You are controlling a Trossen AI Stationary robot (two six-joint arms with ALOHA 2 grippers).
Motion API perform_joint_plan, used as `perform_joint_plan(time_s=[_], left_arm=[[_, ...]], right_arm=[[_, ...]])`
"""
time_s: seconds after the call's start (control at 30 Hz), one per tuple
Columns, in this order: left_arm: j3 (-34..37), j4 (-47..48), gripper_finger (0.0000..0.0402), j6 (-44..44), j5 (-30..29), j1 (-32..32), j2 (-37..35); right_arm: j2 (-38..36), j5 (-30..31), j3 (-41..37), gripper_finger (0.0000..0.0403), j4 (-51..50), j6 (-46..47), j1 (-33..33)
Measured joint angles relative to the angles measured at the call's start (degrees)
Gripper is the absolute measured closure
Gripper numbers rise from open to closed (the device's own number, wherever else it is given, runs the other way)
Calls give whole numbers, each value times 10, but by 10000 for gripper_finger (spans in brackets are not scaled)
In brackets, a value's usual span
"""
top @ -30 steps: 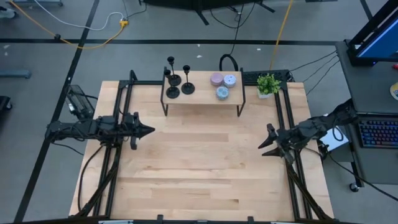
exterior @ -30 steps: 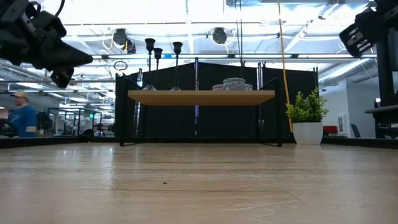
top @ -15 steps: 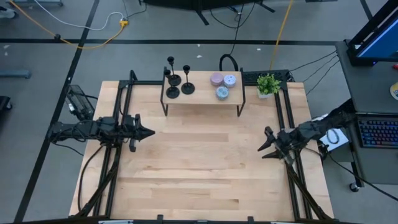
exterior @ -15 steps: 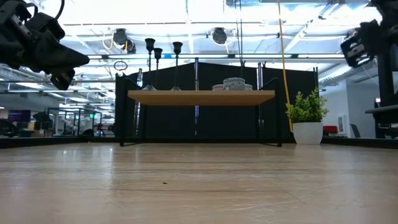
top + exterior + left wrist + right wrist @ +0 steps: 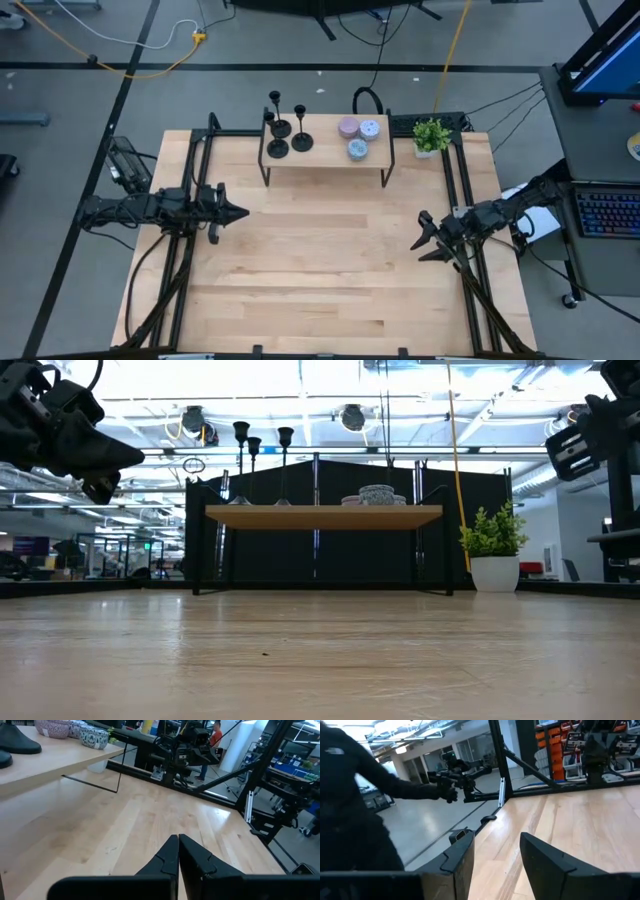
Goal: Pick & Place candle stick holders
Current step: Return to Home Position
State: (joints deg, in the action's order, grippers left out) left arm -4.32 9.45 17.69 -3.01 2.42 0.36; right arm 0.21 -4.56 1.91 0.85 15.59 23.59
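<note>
We begin at the near edge of the pale wooden surface (image 5: 330, 285), where the planks lie bare. Halfway back, the left gripper (image 5: 243, 212) hangs above the surface's left side, pointing inward, its jaws pressed together to a single tip. Across from it, the right gripper (image 5: 420, 238) hovers above the right side, also pointing inward, its jaws standing apart with nothing between them.

At the far edge stands a low wooden shelf (image 5: 325, 158) on thin black legs. Three small patterned round pots (image 5: 358, 138) sit right of its middle, and a little potted plant (image 5: 431, 135) stands on the surface just beside the shelf's right end.

Beyond lie a grey floor with trailing cables, a keyboard (image 5: 608, 213) on a desk off to the right, and bright ceiling lights over a workshop; a person in a dark sleeve (image 5: 355, 800) stands off past the surface.

The candle stick holders (image 5: 281, 128) stand upright in a tight cluster on the shelf's left end: three, all black, each with a round flat base, a thin stem and a small cup on top.
</note>
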Motion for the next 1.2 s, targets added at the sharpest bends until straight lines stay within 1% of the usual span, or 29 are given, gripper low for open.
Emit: perform_joint_plan(time_s=[0.17, 0.47, 1.2], left_arm=[[0, -1, 398, 11, 0, 0, 0], [0, -3, 370, 21, 0, 0, 0], [0, -5, 371, 21, 0, 0, 0]], right_arm=[[2, 0, 0, 252, 8, 0, 0], [3, -2, -1, 252, 37, 2, 0], [2, 0, -2, 252, 43, 2, 0]])
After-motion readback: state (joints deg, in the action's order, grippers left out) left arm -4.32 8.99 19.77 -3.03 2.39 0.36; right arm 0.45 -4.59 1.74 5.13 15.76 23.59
